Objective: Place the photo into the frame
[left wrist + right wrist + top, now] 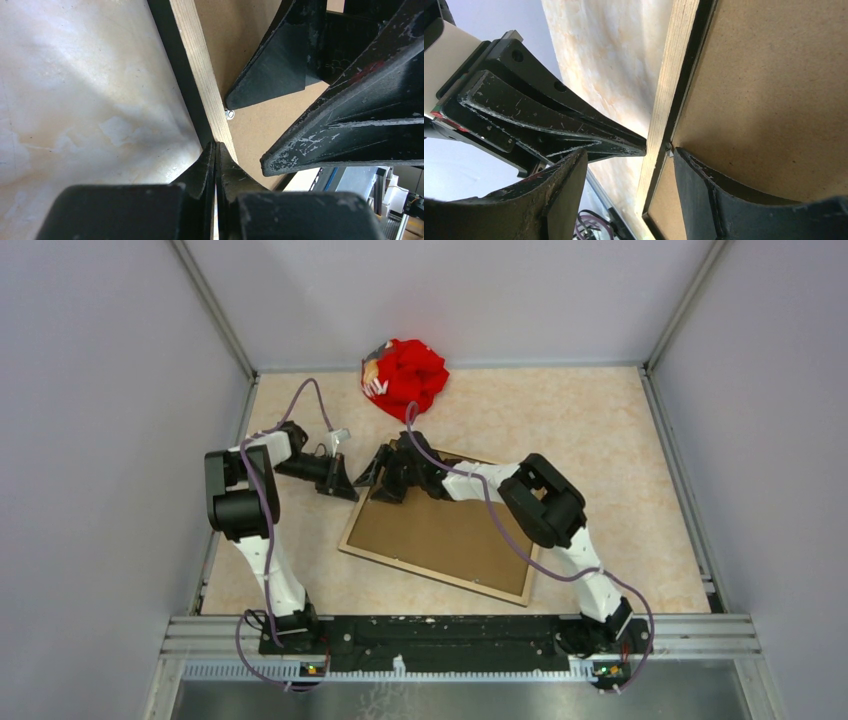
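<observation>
The frame [430, 576] lies face down in mid-table, its light wood rim around the photo's brown board back [445, 530]. My left gripper [347, 490] is shut on nothing, its joined tips [216, 145] touching the outer side of the wood rim [200, 65] about midway along the frame's left side. My right gripper [386, 480] is open and straddles that same rim [669, 90]. One of its fingers [704, 190] rests on the board [774, 90] beside a small metal tab [668, 148]; the other hangs outside over the table. The printed side of the photo is hidden.
A red cloth bundle [405, 375] lies at the back edge of the table, just beyond the frame. Grey walls close in the left, right and back sides. Both arm bases stand on the rail [450, 630] at the near edge.
</observation>
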`<state>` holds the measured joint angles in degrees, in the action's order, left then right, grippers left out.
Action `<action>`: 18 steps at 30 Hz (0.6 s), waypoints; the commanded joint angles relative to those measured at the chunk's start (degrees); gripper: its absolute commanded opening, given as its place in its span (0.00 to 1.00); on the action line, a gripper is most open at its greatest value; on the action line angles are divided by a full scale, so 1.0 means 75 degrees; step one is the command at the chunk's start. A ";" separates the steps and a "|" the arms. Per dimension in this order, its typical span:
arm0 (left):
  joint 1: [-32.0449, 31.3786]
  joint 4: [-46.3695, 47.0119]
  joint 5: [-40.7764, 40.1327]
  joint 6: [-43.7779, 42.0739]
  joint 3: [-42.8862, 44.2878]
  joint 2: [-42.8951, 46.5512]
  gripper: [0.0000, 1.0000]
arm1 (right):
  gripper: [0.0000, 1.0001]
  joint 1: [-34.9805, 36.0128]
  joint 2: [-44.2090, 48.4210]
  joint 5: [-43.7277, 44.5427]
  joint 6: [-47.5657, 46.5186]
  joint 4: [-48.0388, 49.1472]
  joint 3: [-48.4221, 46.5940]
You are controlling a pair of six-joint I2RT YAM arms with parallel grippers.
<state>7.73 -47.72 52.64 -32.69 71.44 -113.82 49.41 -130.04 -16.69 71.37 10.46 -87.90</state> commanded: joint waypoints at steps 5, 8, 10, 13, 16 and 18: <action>-0.0071 0.0246 -0.0453 -0.0227 -0.0144 0.0035 0.04 | 0.64 0.0069 -0.0156 -0.0142 -0.0470 -0.0169 -0.0524; -0.0072 0.0252 -0.0461 -0.0224 -0.0140 0.0045 0.04 | 0.64 0.0057 -0.0241 -0.0271 -0.0491 -0.0170 -0.0612; -0.0081 0.0236 -0.0461 -0.0240 -0.0140 0.0047 0.04 | 0.64 0.0057 -0.0316 -0.0401 -0.0495 -0.0153 -0.0678; -0.0077 0.0234 -0.0448 -0.0224 -0.0136 0.0047 0.05 | 0.64 0.0045 -0.0461 -0.0585 -0.0528 -0.0227 -0.0864; -0.0082 0.0235 -0.0446 -0.0212 -0.0127 0.0035 0.05 | 0.64 0.0042 -0.0498 -0.0629 -0.0528 -0.0246 -0.0874; -0.0077 0.0223 -0.0448 -0.0212 -0.0117 0.0040 0.05 | 0.64 0.0017 -0.0466 -0.0668 -0.0530 -0.0254 -0.0884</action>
<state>7.73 -47.75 52.64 -32.69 71.44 -113.82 49.32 -132.51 -20.18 68.29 8.10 -92.05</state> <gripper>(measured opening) 0.047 0.639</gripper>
